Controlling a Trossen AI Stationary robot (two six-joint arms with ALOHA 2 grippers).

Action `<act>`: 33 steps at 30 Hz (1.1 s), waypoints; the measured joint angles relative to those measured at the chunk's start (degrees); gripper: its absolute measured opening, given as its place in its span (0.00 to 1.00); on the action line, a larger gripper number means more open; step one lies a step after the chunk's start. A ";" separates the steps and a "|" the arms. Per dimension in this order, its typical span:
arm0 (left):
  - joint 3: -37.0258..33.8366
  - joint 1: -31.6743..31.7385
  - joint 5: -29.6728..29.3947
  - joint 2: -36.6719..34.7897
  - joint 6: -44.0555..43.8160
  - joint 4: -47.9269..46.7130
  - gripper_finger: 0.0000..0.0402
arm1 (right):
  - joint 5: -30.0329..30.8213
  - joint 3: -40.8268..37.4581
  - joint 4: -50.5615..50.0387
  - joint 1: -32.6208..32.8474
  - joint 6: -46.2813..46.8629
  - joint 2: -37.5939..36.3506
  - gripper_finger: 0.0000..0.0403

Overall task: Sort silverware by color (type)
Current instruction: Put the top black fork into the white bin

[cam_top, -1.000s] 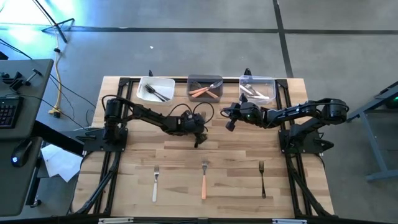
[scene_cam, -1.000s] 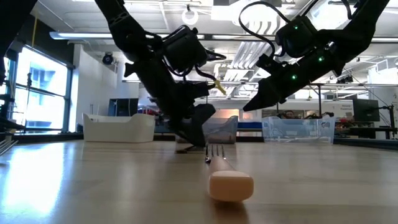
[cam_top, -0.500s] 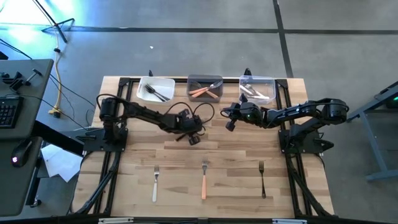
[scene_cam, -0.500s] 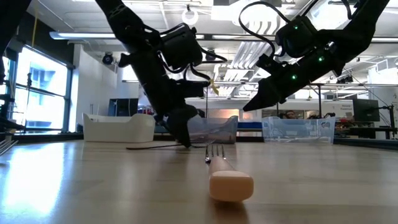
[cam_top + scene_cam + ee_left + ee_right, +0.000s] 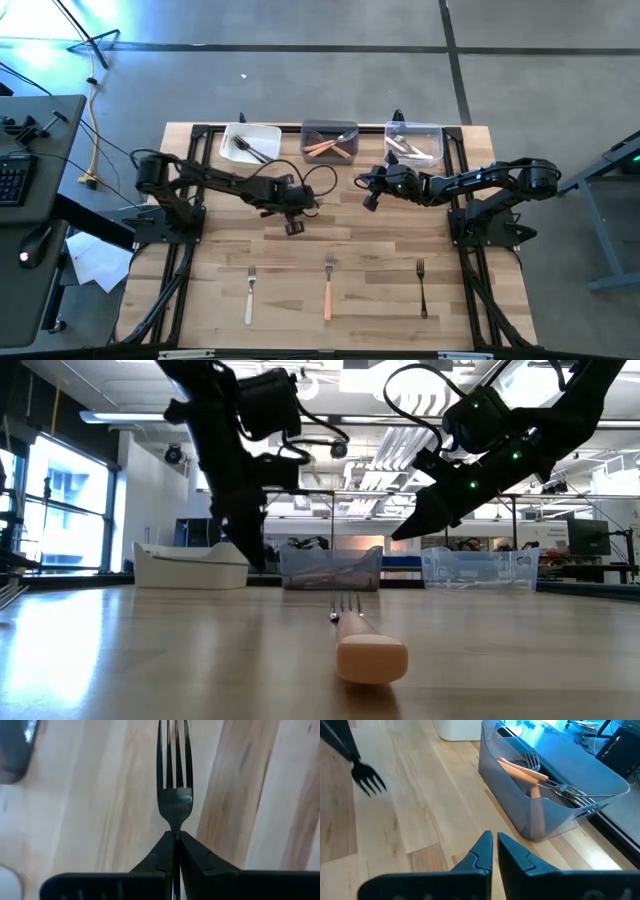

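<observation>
A: L gripper (image 5: 293, 226) mid-table, fingers pinched tight on black fork (image 5: 175, 780), tines out front, off the wood.
B: R gripper (image 5: 367, 200)?
A: Hangs near grey bin (image 5: 330, 141), fingers nearly together, nothing in them. Three forks lie in a row along table (image 5: 380, 260) near edge: white fork (image 5: 250, 293), peach fork (image 5: 328, 290), another black one (image 5: 422, 288).
</observation>
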 joint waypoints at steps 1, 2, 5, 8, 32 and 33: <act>0.00 -0.11 0.00 -0.94 -0.04 -0.81 0.01 | -0.02 -0.01 -0.09 0.02 -0.01 0.00 0.02; 0.00 -0.13 -0.14 -2.07 -0.12 -2.24 0.01 | -0.01 0.00 -0.16 0.00 -0.01 0.00 0.02; 0.04 -0.13 -0.82 -5.53 -0.28 -5.05 0.01 | -0.01 0.00 -0.44 0.00 -0.01 0.00 0.02; 0.04 -0.13 -1.29 -9.08 -0.68 -9.31 0.01 | 0.00 0.00 -0.71 0.02 0.00 0.00 0.02; -9.84 25.78 -14.50 -24.65 20.61 -7.95 0.00 | -0.01 0.00 -2.89 0.00 -0.01 -0.01 0.02; -9.84 27.22 -12.80 -24.63 21.96 -6.02 0.00 | -0.02 0.00 -2.89 0.00 -0.02 0.00 0.02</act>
